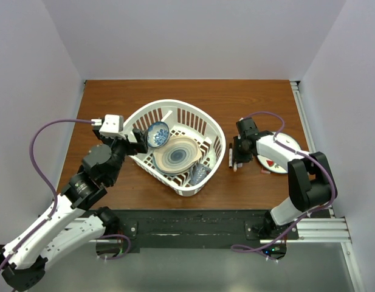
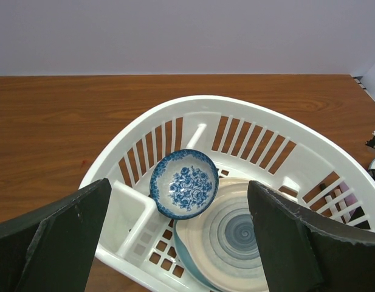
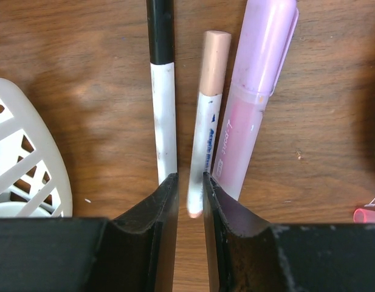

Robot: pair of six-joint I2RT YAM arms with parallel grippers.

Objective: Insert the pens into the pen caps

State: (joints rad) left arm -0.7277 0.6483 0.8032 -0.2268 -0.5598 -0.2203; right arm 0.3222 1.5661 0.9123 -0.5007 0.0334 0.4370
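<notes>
The matte black fingers of the right claw (image 3: 188,188) stand close on either side of the slim white pen (image 3: 199,140), tan cap (image 3: 213,61) at its far end; you cannot tell whether they pinch it. Only the right wrist view resolves the black-capped pen (image 3: 163,121) left and fat pink pen (image 3: 245,134) right, on the wood-grain bench (image 3: 84,91) beside the slotted basket (image 3: 50,167). The left claw (image 2: 178,207) is spread wide, empty.

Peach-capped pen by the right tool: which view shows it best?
Right wrist: the peach-capped pen lies large and sharp, its tail between the right tool's fingers. Top external shows only a tiny sliver; left wrist misses it.
</notes>
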